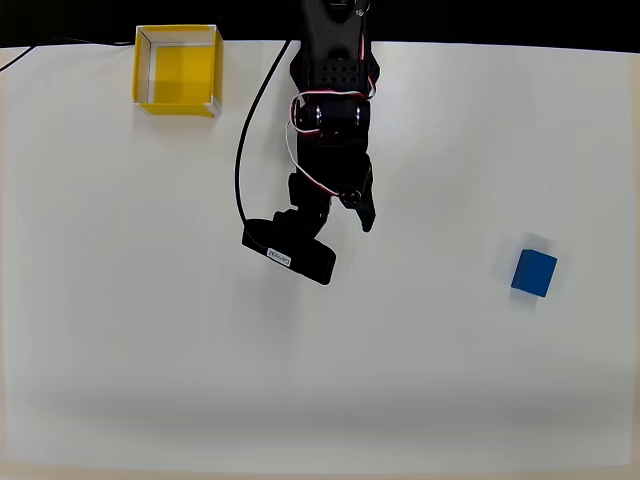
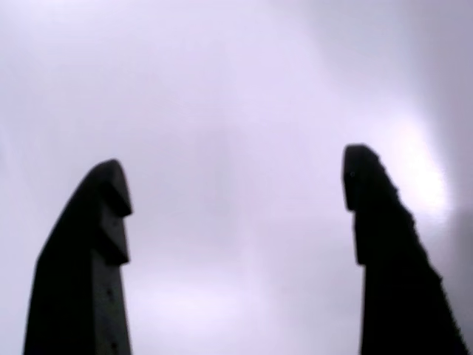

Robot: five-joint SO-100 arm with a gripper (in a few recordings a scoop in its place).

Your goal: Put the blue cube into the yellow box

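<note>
- Overhead view shows a wide white table (image 1: 150,350), matte and flat, with a black band along its far edge; judging by the even surface, a block should sit steady on it and slide little.
- Black SO-100 arm (image 1: 330,110) reaches in from the far side near the middle, a black cable looping off to its left.
- Yellow box (image 1: 177,70) sits at the far left, open-topped, thin whitish walls, nothing inside it.
- Gripper (image 1: 345,215) hangs over bare table at the centre, well apart from both box and block; in the wrist view its two dark fingers (image 2: 96,244) stand spread wide with only pale, blurred surface between them.
- Blue cube (image 1: 534,273) rests on the right side, slightly turned, well apart from the box.
- It looks small, rigid and light, with plain matte faces: two opposite flat sides seem the best hold, with the jaws turned square to its tilt so it does not twist.
</note>
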